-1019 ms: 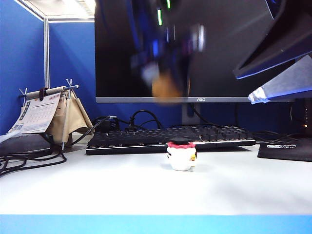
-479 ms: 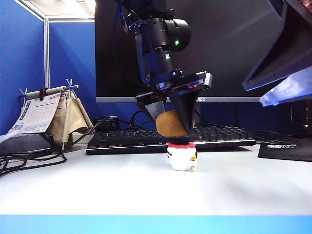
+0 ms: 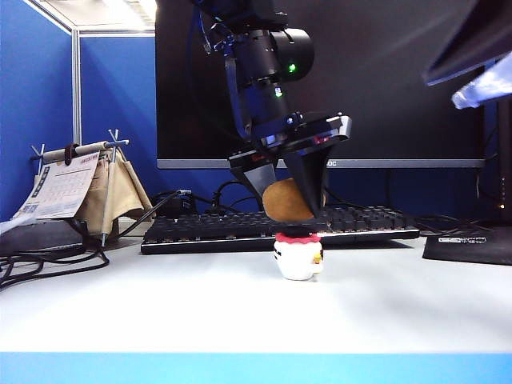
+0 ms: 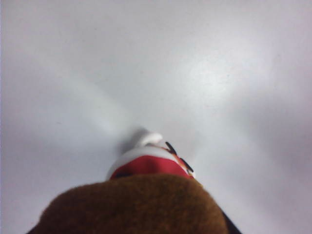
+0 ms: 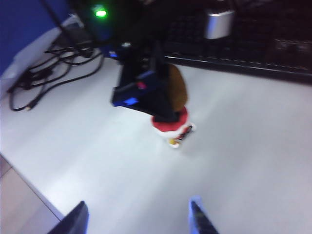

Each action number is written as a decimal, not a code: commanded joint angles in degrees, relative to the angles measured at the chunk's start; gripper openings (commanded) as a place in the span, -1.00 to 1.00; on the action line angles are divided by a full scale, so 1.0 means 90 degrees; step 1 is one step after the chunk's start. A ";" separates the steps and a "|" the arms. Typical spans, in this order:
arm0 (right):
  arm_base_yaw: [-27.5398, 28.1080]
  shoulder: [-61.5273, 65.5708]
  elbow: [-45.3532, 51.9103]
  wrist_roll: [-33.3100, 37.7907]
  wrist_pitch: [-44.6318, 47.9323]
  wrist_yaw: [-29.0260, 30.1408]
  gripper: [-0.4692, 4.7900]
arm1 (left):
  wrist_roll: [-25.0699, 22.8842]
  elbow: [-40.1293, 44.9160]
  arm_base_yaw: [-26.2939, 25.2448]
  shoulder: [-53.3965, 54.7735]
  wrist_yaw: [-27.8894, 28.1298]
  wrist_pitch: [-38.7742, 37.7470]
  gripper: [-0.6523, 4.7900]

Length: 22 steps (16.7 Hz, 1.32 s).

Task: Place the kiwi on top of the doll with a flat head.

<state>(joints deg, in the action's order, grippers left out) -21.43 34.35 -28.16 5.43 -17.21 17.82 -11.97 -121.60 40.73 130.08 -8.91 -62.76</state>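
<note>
a black keyboard [image 3: 240, 228] is lying across the white desk [image 3: 240, 312], in front of a dark monitor [image 3: 384, 80] that is filling the middle of the background. at the left, a small desk calendar [image 3: 60, 188] is leaning on a stand with tan cloth [image 3: 116, 192] hanging behind it. loose black cables [image 3: 48, 260] are trailing over the desk near the calendar. a dark mat [image 3: 472, 244] is lying at the right edge. blue partition walls [image 3: 36, 96] are standing behind.
</note>
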 commanded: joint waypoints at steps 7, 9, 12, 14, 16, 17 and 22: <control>0.0036 -0.0010 -0.0032 -0.0163 -0.0119 0.0034 0.19 | 0.0027 -0.0024 0.0141 0.0041 -0.0012 -0.0080 -0.78; 0.0036 -0.0010 -0.0032 -0.0160 -0.0136 0.0036 0.19 | 0.0046 -0.0027 0.0136 0.0095 0.0046 -0.0168 -0.78; 0.0036 -0.0012 -0.0034 -0.0160 -0.0209 0.0034 0.19 | 0.0046 -0.0027 0.0138 0.0175 0.0080 -0.0267 -0.78; 0.0036 -0.0012 -0.0032 -0.0163 -0.0209 0.0036 0.19 | 0.0046 -0.0027 0.0141 0.0214 0.0085 -0.0231 -0.78; 0.0036 -0.0012 -0.0032 -0.0185 -0.0206 0.0034 0.19 | 0.0046 -0.0044 0.0138 0.0214 0.0155 -0.0158 -0.44; 0.0036 -0.0012 -0.0034 -0.0240 -0.0204 0.0032 0.19 | 0.0051 -0.0046 0.0138 0.0211 0.0153 -0.0143 -0.06; 0.0036 -0.0010 -0.0032 -0.0277 -0.0078 0.0027 0.19 | 0.0165 -0.0049 0.0138 0.0211 0.0321 -0.0085 1.00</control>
<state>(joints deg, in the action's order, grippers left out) -21.08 34.30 -28.16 3.29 -19.14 17.98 -10.63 -122.06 42.00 131.94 -6.39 -63.64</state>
